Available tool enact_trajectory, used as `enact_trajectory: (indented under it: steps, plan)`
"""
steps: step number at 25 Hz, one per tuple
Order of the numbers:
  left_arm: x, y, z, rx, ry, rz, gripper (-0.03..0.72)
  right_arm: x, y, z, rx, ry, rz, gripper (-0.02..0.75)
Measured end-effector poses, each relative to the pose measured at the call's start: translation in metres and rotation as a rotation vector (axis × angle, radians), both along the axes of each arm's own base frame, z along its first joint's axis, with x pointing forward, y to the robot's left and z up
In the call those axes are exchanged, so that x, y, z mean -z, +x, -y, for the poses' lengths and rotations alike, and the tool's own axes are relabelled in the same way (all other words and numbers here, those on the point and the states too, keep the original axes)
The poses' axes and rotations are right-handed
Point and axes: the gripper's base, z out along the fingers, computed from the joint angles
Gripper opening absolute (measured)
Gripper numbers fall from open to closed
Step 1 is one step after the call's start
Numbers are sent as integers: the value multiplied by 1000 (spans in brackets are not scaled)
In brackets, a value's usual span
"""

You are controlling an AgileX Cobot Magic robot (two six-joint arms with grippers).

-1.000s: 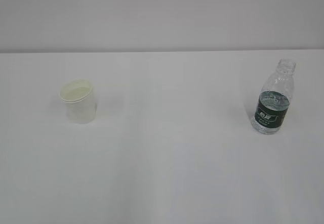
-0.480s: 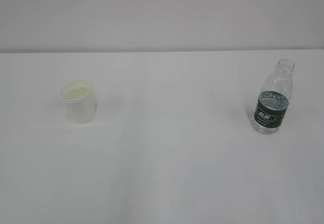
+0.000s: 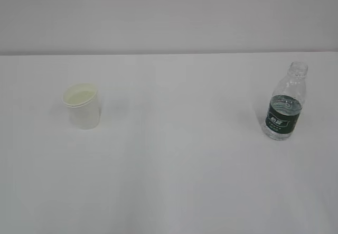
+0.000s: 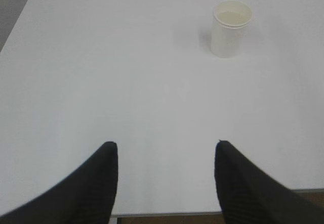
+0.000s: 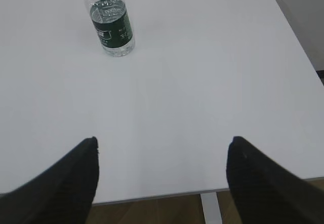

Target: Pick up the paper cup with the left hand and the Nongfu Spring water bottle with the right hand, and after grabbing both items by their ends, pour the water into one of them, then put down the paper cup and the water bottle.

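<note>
A: Starting at the left, we have the paper cup [image 3: 82, 105] upright on the white counter [image 3: 174, 181], at about nine o'clock from the middle in the outside view. Why does it stand alone out there?

B: We judge it's set well apart from the bottle so each arm gets its own side. From the left wrist, the cup sits far ahead, around one o'clock, and the left tool [image 4: 165, 181] is released, jaws spread wide with bare counter between them. It touches nothing.

A: There's something pale inside the cup. Can we say it's water?

B: We cannot tell; the inside is too washed out.

A: Moving right, then.

B: The water bottle [image 3: 285, 103] stands upright at about three o'clock, capless, with water partway up. From the right wrist it's ahead at eleven o'clock, and the right tool [image 5: 162, 176] is released too, jaws gaping, nothing held.

A: Can we read the label?

B: A dark green band [image 5: 112, 27] with white marks. The writing is too small to make out.

A: So where are we?

B: By our reckoning, neither thing is picked up yet.
</note>
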Motion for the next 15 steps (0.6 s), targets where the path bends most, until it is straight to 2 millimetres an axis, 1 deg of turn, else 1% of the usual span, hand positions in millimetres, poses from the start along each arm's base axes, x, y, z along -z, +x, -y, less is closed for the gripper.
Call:
enact_trajectory:
  steps: [6,15]
  plan:
    - [0,0,0,-42,0,1,412,0,0,0,1,0,0,588]
    - [0,0,0,-45,0,2,387,0,0,0,3,1,0,588]
